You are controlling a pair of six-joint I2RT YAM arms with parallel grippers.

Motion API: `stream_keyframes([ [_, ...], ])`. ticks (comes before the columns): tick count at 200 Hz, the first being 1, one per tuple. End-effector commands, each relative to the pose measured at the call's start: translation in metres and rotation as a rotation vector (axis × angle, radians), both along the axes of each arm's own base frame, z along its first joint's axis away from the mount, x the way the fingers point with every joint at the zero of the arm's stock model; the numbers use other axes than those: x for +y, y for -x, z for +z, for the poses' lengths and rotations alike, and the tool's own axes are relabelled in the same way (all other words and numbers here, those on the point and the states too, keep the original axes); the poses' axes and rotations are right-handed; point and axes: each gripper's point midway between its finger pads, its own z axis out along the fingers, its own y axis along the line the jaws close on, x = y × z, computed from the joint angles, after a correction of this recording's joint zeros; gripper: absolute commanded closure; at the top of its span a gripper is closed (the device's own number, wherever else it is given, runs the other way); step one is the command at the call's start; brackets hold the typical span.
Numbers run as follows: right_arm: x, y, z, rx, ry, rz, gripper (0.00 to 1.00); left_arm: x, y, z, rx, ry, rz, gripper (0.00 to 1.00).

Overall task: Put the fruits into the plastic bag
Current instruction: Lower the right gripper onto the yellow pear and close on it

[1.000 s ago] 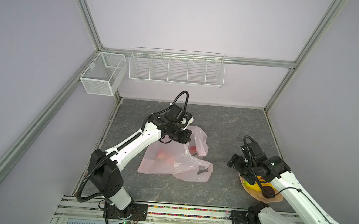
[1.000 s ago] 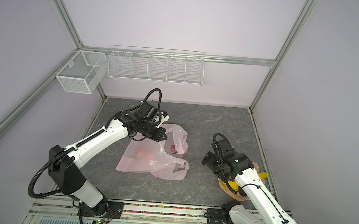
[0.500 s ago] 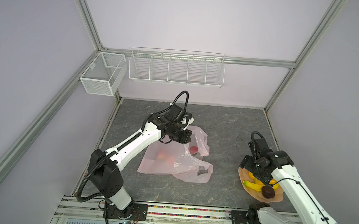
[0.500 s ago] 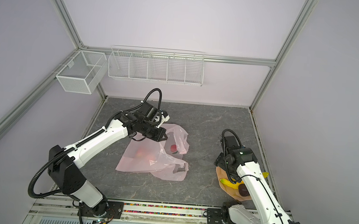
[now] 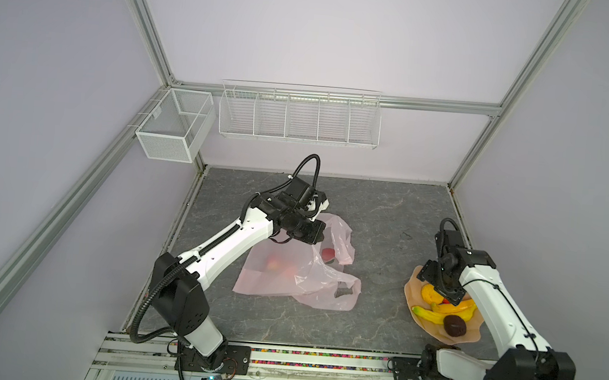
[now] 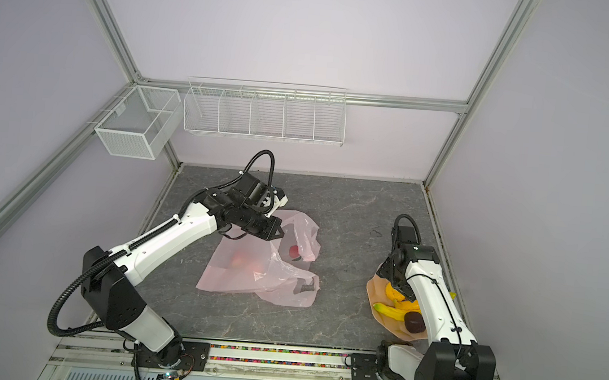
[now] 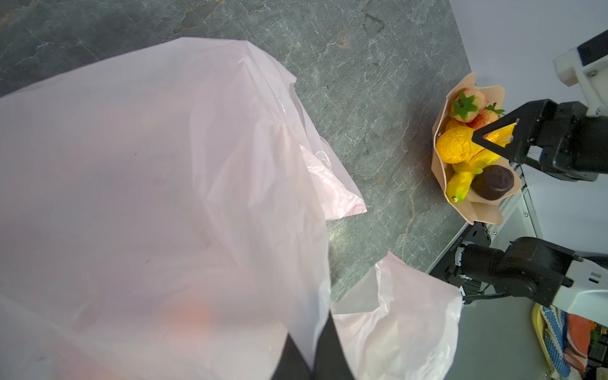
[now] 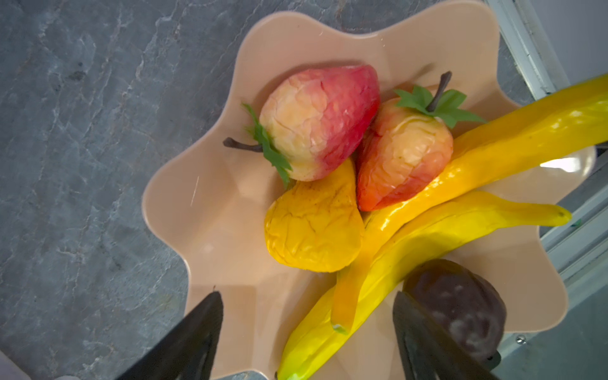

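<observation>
The pale-pink plastic bag [image 5: 299, 277] [image 6: 261, 273] lies crumpled mid-table. My left gripper [image 5: 323, 234] [image 7: 309, 322] is shut on its upper edge, lifting the mouth. Inside lie a red fruit [image 5: 327, 253] and orange shapes [image 5: 276, 263] seen through the film. The peach plate [image 5: 409, 294] [image 8: 214, 214] at the right holds two bananas [image 8: 427, 237], a yellow-orange fruit [image 8: 312, 227], two red-yellow fruits [image 8: 316, 121] and a dark one [image 8: 460, 302]. My right gripper [image 5: 437, 291] [image 8: 306, 299] hangs open just over the plate, its fingers either side of the banana ends without touching them.
A white wire rack [image 5: 298, 115] hangs on the back wall and a mesh box [image 5: 173, 127] on the left frame. The plate sits close to the table's right edge and front rail [image 5: 318, 357]. Bare grey tabletop [image 5: 385, 243] separates bag and plate.
My right arm has swung from left of the plate to over it and come down, its jaws narrowing a little. The left gripper and the bag have stayed put.
</observation>
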Motion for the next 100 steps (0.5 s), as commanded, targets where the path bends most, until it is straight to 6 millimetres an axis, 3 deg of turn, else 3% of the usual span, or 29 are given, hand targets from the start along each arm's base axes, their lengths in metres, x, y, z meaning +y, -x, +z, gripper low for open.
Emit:
stream_keyframes([
  [1, 0.0, -0.005, -0.009, 0.005, -0.016, 0.018, 0.19, 0.003, 0.002, 0.006, -0.019, 0.012, -0.011, 1.0],
  [29, 0.0, -0.004, -0.028, 0.021, -0.034, 0.009, 0.23, 0.003, 0.002, 0.006, -0.018, 0.012, -0.011, 1.0],
  [100, -0.002, 0.004, -0.044, 0.055, -0.037, -0.005, 0.27, 0.003, 0.002, 0.006, -0.02, 0.01, -0.011, 1.0],
])
